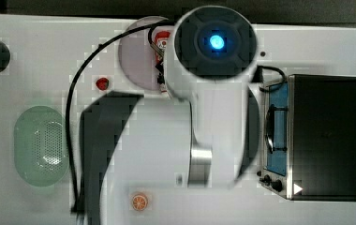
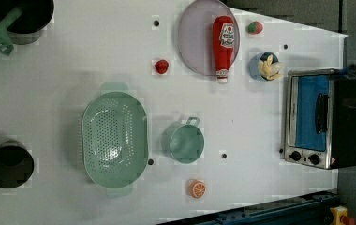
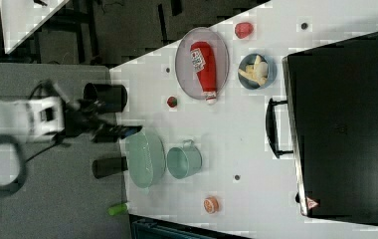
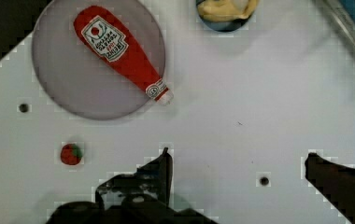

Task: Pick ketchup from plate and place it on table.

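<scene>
The ketchup (image 4: 119, 49) is a red bottle with a white label, lying flat on the pale lilac plate (image 4: 68, 79). Its white cap reaches just past the plate's rim. The left view has the ketchup (image 2: 224, 42) on the plate (image 2: 195, 37) near the white table's (image 2: 96, 56) far edge, and the right view has the bottle (image 3: 204, 64) too. In the top view my arm (image 1: 213, 42) covers most of the bottle (image 1: 162, 41). My gripper (image 4: 238, 156) is open with nothing between its fingers, high above bare table and apart from the ketchup.
One strawberry (image 2: 161, 66) lies beside the plate, another (image 2: 255, 27) on its other side. A blue bowl of yellow chips (image 2: 265, 66) and a toaster oven (image 2: 323, 117) stand at the left view's right. Green colander (image 2: 114, 138), teal cup (image 2: 185, 142) and orange slice (image 2: 197, 188) sit nearer.
</scene>
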Motion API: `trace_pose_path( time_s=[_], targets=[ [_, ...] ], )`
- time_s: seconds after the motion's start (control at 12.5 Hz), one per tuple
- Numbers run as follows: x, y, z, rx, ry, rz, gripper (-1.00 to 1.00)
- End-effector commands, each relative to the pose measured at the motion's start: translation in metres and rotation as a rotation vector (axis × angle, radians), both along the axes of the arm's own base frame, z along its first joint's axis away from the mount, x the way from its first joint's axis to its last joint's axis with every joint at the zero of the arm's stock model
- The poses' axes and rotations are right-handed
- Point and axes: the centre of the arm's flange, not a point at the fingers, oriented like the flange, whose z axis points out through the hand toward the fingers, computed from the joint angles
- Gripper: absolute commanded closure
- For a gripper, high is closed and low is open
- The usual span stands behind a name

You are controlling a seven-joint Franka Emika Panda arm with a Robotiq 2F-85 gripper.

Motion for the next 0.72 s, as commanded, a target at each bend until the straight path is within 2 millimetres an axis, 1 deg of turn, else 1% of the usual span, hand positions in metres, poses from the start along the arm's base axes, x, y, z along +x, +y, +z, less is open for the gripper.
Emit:
trace_pose_path(
  time_s=[0.08, 0.24, 0.48, 0.72],
  targets=[
    [0.021, 0.014, -0.079, 0.029, 0.096, 0.168, -1.00],
    [0.034, 0.019, -0.117, 0.048, 0.106, 0.287, -1.00],
    [0.053, 0.026, -0.162, 0.066, 0.073, 0.465, -1.00],
    [0.064, 0.033, -0.206, 0.073, 0.065, 0.525, -1.00]
  ],
)
